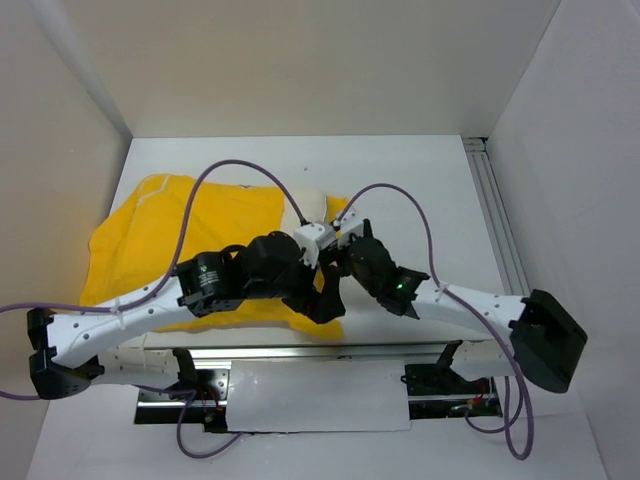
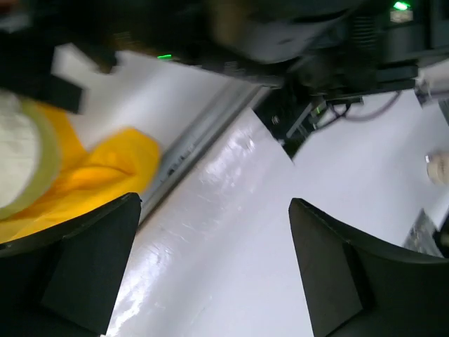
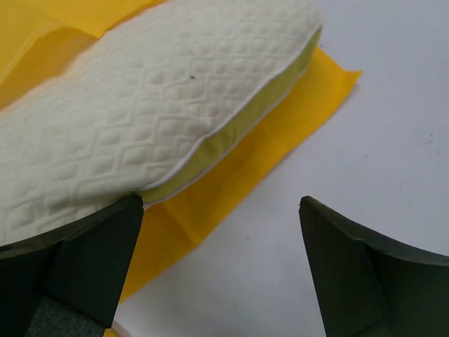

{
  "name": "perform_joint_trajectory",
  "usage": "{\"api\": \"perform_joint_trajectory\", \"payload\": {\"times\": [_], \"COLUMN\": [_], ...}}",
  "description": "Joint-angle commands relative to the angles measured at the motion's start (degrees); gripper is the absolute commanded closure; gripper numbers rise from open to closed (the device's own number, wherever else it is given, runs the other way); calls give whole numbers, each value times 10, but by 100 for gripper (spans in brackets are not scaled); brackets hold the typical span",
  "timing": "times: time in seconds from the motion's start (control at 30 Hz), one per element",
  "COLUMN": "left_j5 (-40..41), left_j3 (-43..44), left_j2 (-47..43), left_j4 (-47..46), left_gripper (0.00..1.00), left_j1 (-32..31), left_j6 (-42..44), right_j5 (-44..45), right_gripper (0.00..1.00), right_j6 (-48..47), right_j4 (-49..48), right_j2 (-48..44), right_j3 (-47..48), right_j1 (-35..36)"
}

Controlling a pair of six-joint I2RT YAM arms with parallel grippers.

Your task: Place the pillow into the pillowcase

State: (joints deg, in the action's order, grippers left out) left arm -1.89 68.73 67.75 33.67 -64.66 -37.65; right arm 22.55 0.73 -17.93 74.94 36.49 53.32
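Pillow (image 3: 140,105) rests on pillowcase (image 3: 231,182), perhaps partly inside; arms (image 1: 130,310) crowd over it, jaws wide.

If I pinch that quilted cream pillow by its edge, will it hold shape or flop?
Likely flops: the quilted cream pillow looks puffy, rounded at its edge, so soft and probably light. Pushed, it may drag the thin yellow fabric pillowcase lying creased beneath it.

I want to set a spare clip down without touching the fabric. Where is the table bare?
Widest free patch: the table between the pillow and the right-hand rail. A narrower bare strip runs between the pillowcase and the back wall. Crowded: the near middle, where the left arm and right arm meet over the fabric.
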Motion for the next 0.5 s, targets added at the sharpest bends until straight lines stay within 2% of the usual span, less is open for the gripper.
{"api": "perform_joint_trajectory", "payload": {"times": [0.0, 0.07, 0.13, 0.17, 0.27, 0.4, 0.47], "left_j5": [120, 154, 154, 160, 154, 137, 125], "left_j3": [65, 91, 103, 103, 133, 203, 235], "left_j2": [-19, -6, 25, 38, 110, 224, 274], "left_j4": [62, 95, 100, 108, 108, 99, 99], "left_gripper": [0, 0, 0, 0, 3, 3, 3], "left_j1": [-1, 37, 87, 142, 241, 303, 320], "left_j6": [-3, -13, -5, -5, 10, 54, 78], "right_j5": [-43, -58, -81, -90, -142, -252, -267], "right_gripper": [0, 0, 0, 0, 0, 0, 0], "right_j6": [89, 116, 125, 135, 167, 190, 214], "right_j4": [150, 176, 181, 181, 188, 132, 123], "right_j2": [-82, -118, -124, -124, -86, -3, 34], "right_j3": [28, 22, 31, 38, 74, 125, 168], "right_j1": [-43, -68, -113, -128, -180, -222, -233]}}
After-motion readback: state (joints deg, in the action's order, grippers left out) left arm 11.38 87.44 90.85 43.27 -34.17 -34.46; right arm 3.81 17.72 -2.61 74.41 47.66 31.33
